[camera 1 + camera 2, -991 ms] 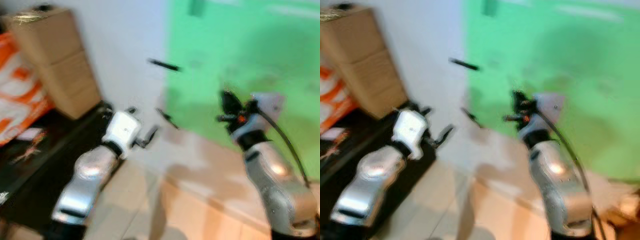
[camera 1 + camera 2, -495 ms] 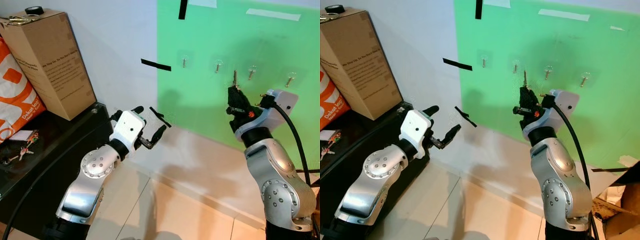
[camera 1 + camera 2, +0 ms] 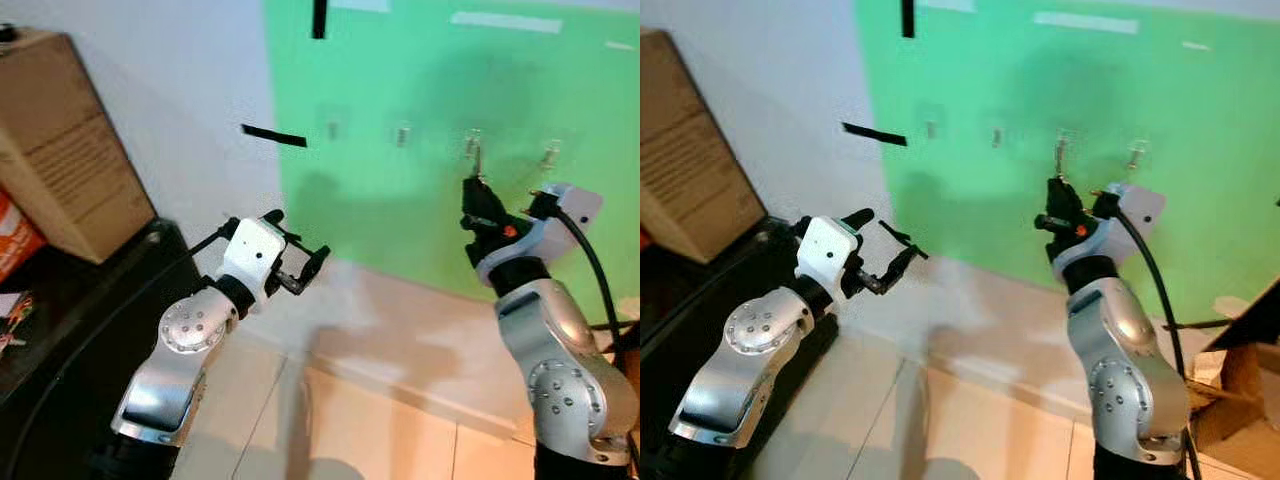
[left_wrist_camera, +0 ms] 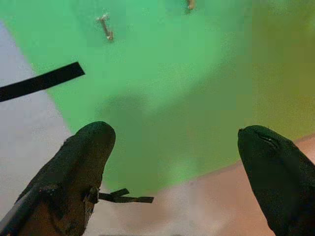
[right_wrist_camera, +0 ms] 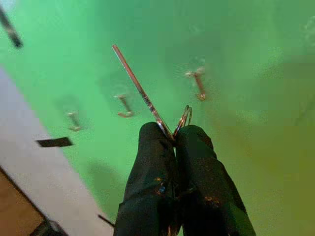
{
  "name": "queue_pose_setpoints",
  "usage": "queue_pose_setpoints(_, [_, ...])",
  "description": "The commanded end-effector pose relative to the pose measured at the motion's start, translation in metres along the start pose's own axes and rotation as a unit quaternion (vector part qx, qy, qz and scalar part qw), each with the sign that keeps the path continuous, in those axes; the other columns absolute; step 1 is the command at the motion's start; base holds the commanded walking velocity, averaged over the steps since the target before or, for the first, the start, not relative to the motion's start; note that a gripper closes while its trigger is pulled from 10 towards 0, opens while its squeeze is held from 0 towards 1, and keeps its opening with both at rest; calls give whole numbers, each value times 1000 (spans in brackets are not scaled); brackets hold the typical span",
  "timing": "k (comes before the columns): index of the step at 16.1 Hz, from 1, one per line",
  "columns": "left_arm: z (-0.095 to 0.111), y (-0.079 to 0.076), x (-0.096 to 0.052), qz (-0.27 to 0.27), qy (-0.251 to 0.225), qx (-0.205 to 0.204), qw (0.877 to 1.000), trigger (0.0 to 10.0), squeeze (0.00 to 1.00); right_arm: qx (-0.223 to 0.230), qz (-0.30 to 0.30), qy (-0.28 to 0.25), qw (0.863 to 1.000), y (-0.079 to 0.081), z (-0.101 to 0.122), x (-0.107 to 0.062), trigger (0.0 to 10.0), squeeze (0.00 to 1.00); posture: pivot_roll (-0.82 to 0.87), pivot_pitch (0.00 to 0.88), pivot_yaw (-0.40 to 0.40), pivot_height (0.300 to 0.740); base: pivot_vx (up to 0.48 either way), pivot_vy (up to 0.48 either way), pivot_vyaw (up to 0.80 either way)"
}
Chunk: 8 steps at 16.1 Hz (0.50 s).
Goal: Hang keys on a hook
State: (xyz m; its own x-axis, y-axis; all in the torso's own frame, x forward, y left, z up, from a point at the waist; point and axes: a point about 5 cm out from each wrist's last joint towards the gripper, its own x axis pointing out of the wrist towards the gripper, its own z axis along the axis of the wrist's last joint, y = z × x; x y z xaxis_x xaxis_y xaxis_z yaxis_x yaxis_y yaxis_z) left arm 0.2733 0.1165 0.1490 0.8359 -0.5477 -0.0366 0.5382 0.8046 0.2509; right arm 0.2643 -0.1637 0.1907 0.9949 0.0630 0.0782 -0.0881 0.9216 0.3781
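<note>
Since half a second ago your right gripper (image 5: 170,140) has moved closer to the hooks (image 5: 198,83) on the green panel (image 3: 400,230). Its fingers are pinched tight on the keys (image 5: 147,101), one key poking out toward the hooks, not touching any. Your left gripper (image 4: 172,147) idles by the white wall (image 3: 180,100), fingers spread wide, holding nothing.

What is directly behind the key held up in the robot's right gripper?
Behind the key pinched in the right gripper: green wall panel with a row of small hooks. The key's lower end is hidden between the fingers.
</note>
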Motion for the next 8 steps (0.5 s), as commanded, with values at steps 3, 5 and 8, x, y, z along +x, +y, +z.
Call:
queue_pose_setpoints(3, [-1, 3, -2, -4, 5, 4, 1000, 10000, 353, -12, 46, 28, 998, 8, -7, -2, 10000, 0, -16, 0, 55, 740, 305, 0, 442])
queue_pose_setpoints(5, [-2, 0, -3, -13, 7, 5, 1000, 10000, 329, -18, 110, 56, 992, 18, -11, -6, 10000, 0, -15, 0, 54, 740, 0, 0, 0])
queue_pose_setpoints(8, [-5, -2, -5, -18, 13, 11, 1000, 10000, 310, -39, 157, 71, 984, 23, -11, -11, 10000, 0, -14, 0, 51, 740, 0, 0, 0])
